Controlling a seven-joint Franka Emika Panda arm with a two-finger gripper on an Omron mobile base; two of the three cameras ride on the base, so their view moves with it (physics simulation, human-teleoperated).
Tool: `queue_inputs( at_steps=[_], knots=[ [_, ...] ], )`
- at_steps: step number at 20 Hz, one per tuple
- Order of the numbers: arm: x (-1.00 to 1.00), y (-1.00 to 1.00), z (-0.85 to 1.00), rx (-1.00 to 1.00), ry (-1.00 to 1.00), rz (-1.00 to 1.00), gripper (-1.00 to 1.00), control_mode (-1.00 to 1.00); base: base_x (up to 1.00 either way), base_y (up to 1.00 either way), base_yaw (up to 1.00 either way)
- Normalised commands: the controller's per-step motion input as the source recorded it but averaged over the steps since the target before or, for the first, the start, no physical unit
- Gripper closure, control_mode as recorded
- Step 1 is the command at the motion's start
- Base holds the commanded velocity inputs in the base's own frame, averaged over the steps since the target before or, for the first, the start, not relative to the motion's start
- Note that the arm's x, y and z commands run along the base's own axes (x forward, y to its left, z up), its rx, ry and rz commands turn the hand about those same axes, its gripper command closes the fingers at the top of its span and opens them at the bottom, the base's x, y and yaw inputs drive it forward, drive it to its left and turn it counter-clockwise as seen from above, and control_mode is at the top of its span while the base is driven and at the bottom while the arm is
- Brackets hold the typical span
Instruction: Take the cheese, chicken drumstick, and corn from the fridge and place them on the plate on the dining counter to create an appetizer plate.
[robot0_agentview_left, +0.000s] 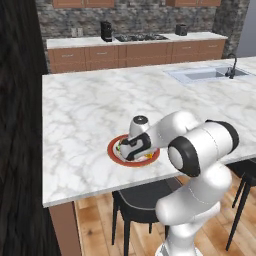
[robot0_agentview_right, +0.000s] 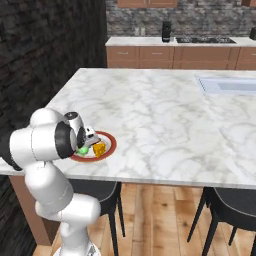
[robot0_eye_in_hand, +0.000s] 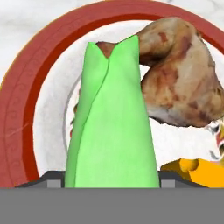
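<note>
My gripper (robot0_eye_in_hand: 112, 180) is shut on the bright green corn (robot0_eye_in_hand: 112, 122), which stands between its finger tips just above the plate (robot0_eye_in_hand: 26, 100). The brown chicken drumstick (robot0_eye_in_hand: 179, 83) lies on the plate's white centre beside the corn's far end. The yellow-orange cheese (robot0_eye_in_hand: 197, 170) sits on the plate too, at the lower right of the hand view. In the right base view the gripper (robot0_agentview_right: 86, 145) hangs low over the red-rimmed plate (robot0_agentview_right: 111, 142), with the corn (robot0_agentview_right: 83, 149) and cheese (robot0_agentview_right: 99, 148) under it. The plate (robot0_agentview_left: 114, 152) rests near the front edge of the marble dining counter (robot0_agentview_left: 100, 105).
A sink (robot0_agentview_left: 210, 74) with a black faucet (robot0_agentview_left: 232, 67) is set into the counter's far right. Dark stools (robot0_agentview_left: 142, 200) stand under the front edge. Behind is the brown-cabinet wall counter (robot0_agentview_left: 130, 50) with a coffee machine (robot0_agentview_left: 106, 31). A dark wall (robot0_agentview_left: 20, 125) runs along the left.
</note>
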Motion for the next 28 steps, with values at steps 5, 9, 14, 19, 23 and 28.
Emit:
queue_inputs(
  at_steps=[5, 9, 14, 19, 23, 28],
  knots=[
    [0.20, 0.00, -0.20, 0.00, 0.03, 0.00, -1.00, -1.00, 0.00, 0.00, 0.00],
    [-0.31, 0.00, 0.18, 0.00, 0.00, -0.02, -1.00, -1.00, 0.00, 0.00, 0.00],
    [-0.36, 0.00, 0.46, 0.00, -0.01, -0.06, -1.00, -1.00, 0.00, 0.00, 0.00],
    [-0.74, 0.00, 0.62, 0.00, -0.03, -0.08, -1.00, -1.00, 0.00, 0.00, 0.00],
    [-1.00, -0.02, 0.73, -0.02, -0.28, -0.17, -1.00, -1.00, 0.00, 0.00, 0.00],
    [-1.00, -0.16, 0.89, -0.02, -0.31, -0.26, -1.00, -1.00, 0.00, 0.00, 0.00]
  ],
)
